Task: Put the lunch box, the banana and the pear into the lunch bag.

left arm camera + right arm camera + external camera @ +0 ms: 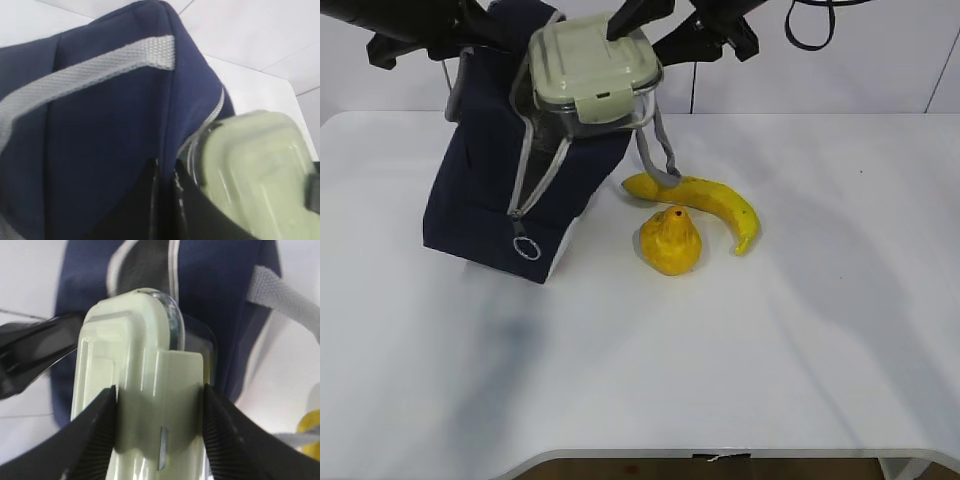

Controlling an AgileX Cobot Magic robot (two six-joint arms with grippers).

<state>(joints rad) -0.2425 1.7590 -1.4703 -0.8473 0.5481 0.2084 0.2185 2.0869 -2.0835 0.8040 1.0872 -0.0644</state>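
Observation:
The navy lunch bag [490, 190] stands tilted at the left of the table with its zipper open. My left gripper [165, 167] is shut on the bag's upper fabric edge [172, 125] and holds it up. My right gripper [159, 390] is shut on the lunch box [590, 65], pads against the sides of its pale green lid [135, 340]. The box sits at the bag's mouth, partly inside the opening. On the table right of the bag lie the banana [710, 200] and, in front of it, the pear [670, 243].
A grey handle strap [660, 150] hangs from the bag toward the banana's near end. The zipper's ring pull [526, 248] dangles on the bag's front. The white table [770, 350] stretches wide in front and to the right. A wall stands close behind.

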